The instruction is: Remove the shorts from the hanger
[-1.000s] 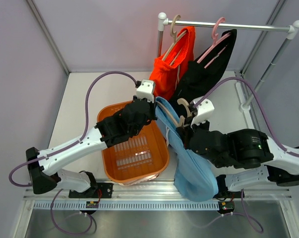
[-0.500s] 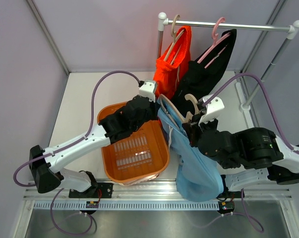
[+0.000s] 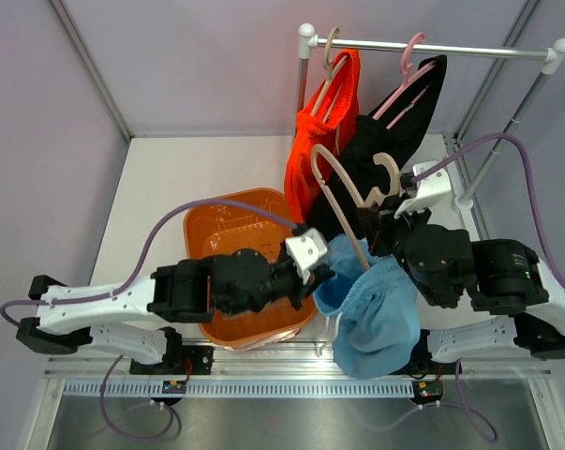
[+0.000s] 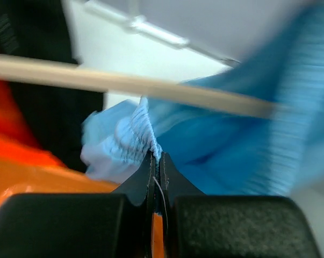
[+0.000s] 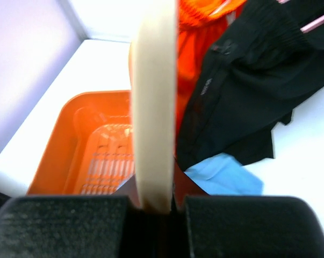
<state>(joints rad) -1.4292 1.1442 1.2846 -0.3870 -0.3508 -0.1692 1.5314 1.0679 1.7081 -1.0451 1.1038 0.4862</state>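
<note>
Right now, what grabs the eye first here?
The light blue shorts bunched front and centre, with the left claw pinching their waistband. Just behind, the right claw grips a cream hanger. Orange shorts and black shorts hang on the rail at the back.
</note>
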